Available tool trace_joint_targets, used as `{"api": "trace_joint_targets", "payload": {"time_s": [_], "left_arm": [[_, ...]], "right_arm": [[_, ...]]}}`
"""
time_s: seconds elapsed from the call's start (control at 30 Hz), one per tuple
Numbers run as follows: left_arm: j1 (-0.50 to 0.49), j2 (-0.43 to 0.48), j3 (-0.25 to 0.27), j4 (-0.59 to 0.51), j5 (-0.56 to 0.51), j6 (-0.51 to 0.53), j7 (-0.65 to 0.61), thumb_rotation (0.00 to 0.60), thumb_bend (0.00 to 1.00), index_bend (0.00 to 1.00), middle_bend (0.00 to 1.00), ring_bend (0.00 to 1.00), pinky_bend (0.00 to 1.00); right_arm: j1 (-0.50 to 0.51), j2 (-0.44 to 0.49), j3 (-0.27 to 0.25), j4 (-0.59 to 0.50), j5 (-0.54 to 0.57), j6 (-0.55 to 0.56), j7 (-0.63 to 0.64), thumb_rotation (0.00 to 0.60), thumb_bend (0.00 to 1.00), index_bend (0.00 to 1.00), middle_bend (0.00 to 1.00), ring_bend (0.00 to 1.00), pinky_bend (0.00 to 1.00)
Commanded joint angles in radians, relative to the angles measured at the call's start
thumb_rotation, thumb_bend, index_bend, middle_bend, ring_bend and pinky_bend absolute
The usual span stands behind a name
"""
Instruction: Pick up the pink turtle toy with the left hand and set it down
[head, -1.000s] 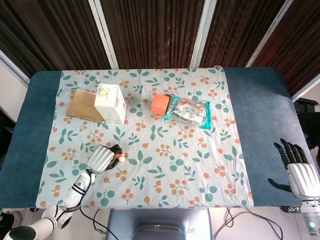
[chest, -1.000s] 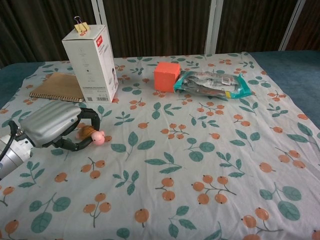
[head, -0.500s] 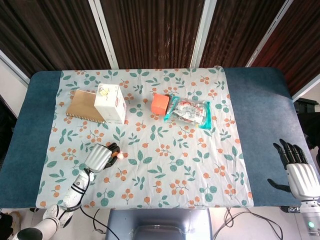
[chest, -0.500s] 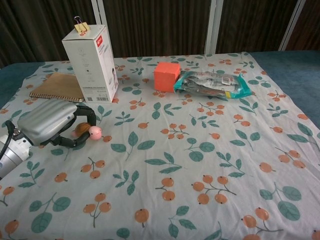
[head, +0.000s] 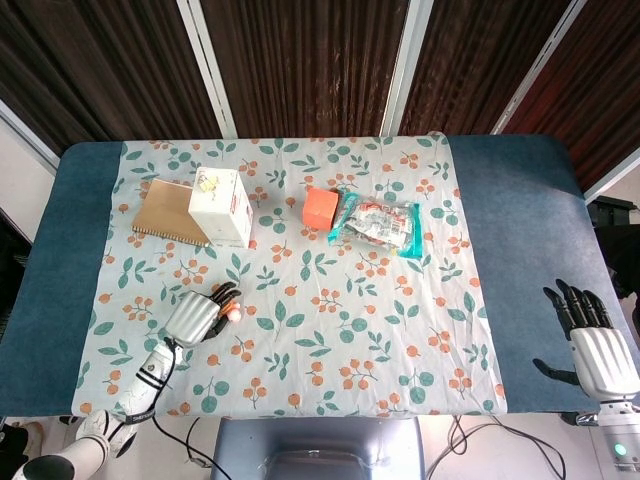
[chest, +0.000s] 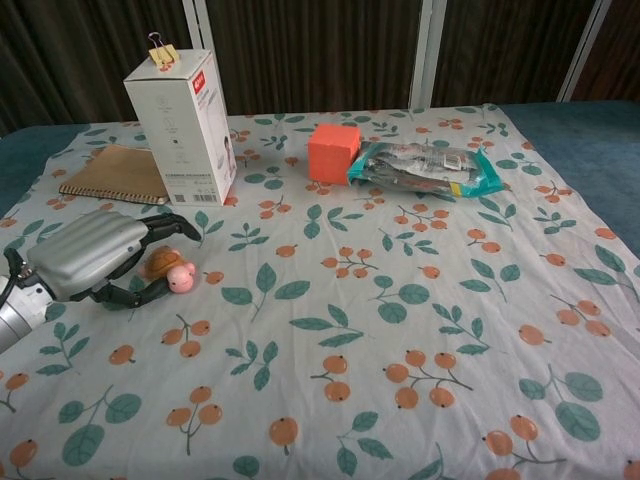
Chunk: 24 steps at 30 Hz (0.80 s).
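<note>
The pink turtle toy (chest: 170, 272) with a tan shell lies on the floral cloth at the near left, a small pink dot (head: 232, 313) in the head view. My left hand (chest: 85, 258) (head: 193, 316) sits just left of it. The fingers (chest: 168, 226) reach over the toy without closing on it, and the thumb lies on the cloth below it. The toy rests on the cloth between them. My right hand (head: 598, 345) hovers over the table's right front corner with fingers spread and nothing in it; the chest view does not show it.
A tall white box (chest: 180, 125) with a yellow binder clip (chest: 162, 50) stands behind the left hand, beside a brown notebook (chest: 115, 172). An orange cube (chest: 333, 153) and a teal snack packet (chest: 425, 167) lie at the back centre. The blue table (head: 520, 200) shows past the cloth.
The left hand's fingers have uncurled from around the turtle and the hand has drawn back to the left. The turtle now lies on the cloth. The right hand barely moved.
</note>
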Motion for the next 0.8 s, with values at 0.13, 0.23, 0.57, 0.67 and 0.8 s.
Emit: {"api": "trace_joint_targets", "payload": {"time_s": [0.13,0.23,0.57,0.67,0.8], "left_arm": [[0.024,0.111,0.013,-0.176,0.004,0.024,0.104,0.600,0.40,0.12,0.08,0.71,0.80],[0.050,0.190,0.016,-0.303,0.005,0.059,0.184,0.600,0.39,0.12,0.08,0.70,0.80],[0.278,0.647,0.105,-0.974,-0.031,0.267,0.389,0.600,0.36,0.10,0.10,0.05,0.14],[0.375,0.686,0.144,-1.016,-0.045,0.346,0.349,0.600,0.36,0.07,0.06,0.01,0.09],[0.412,0.713,0.155,-1.051,0.020,0.402,0.412,0.600,0.34,0.00,0.00,0.00,0.07]], "right_arm": [[-0.001,-0.001,0.004,-0.003,0.008,0.001,-0.006,0.600,0.21,0.00,0.00,0.00,0.00],[-0.003,-0.001,0.002,-0.005,0.004,0.005,-0.008,0.600,0.21,0.00,0.00,0.00,0.00],[0.002,-0.011,-0.012,-0.007,-0.011,-0.010,-0.034,0.600,0.21,0.00,0.00,0.00,0.00],[0.002,-0.013,-0.022,-0.010,-0.026,-0.011,-0.043,0.600,0.21,0.00,0.00,0.00,0.00],[0.003,-0.024,-0.027,-0.001,-0.056,0.002,-0.036,0.600,0.21,0.00,0.00,0.00,0.00]]}}
